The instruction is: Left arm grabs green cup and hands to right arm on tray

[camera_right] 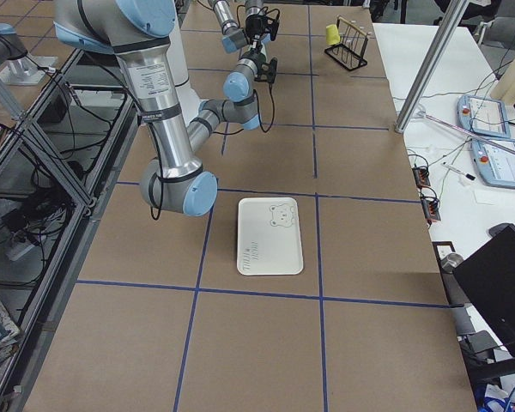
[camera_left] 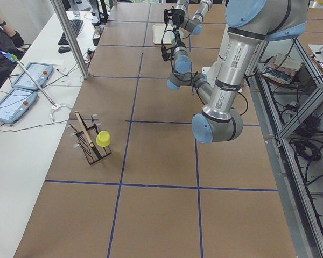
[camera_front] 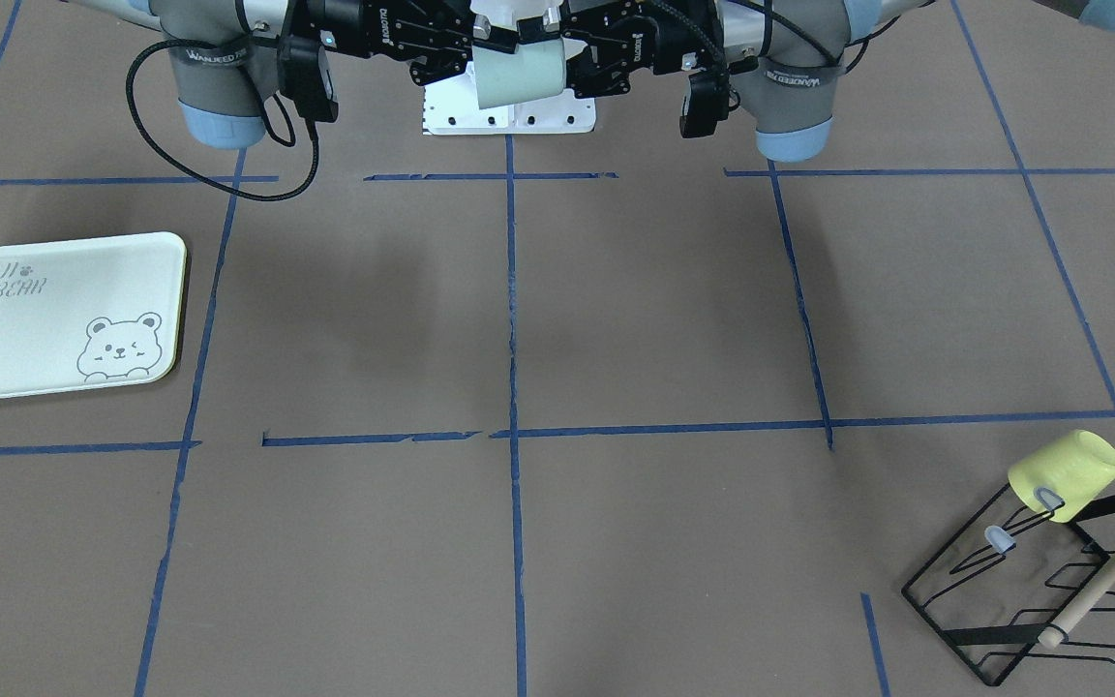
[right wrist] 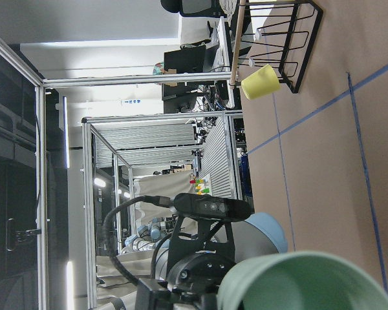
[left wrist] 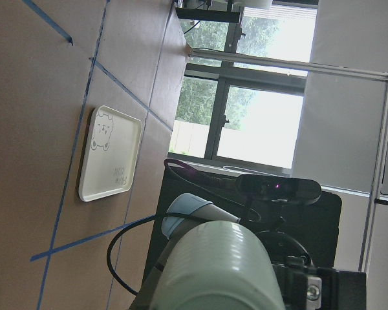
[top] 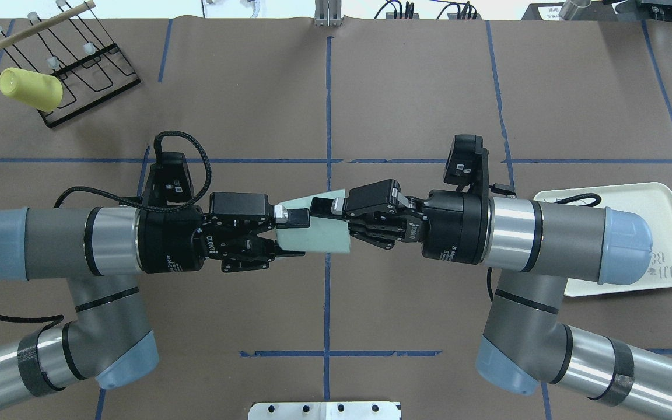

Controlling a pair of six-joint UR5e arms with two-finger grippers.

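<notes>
The pale mint-green cup (camera_front: 519, 75) hangs on its side in mid-air between my two grippers, above the table's middle near the robot base; it also shows in the overhead view (top: 318, 236). My left gripper (top: 290, 233) is opening around its narrower base end. My right gripper (top: 342, 220) meets it from the other side, fingers shut at the rim end, one finger (top: 325, 205) lying along the cup's far wall. The cup fills the bottom of the left wrist view (left wrist: 213, 271) and the right wrist view (right wrist: 310, 284). The bear tray (top: 662, 204) lies flat under my right forearm, with nothing on it (camera_front: 35, 319).
A pale yellow cup (top: 30, 88) hangs on a black wire rack (top: 91, 64) with a wooden handle at the far corner on my left side. A white mounting plate (camera_front: 509, 116) sits below the grippers. Blue tape lines cross the brown table.
</notes>
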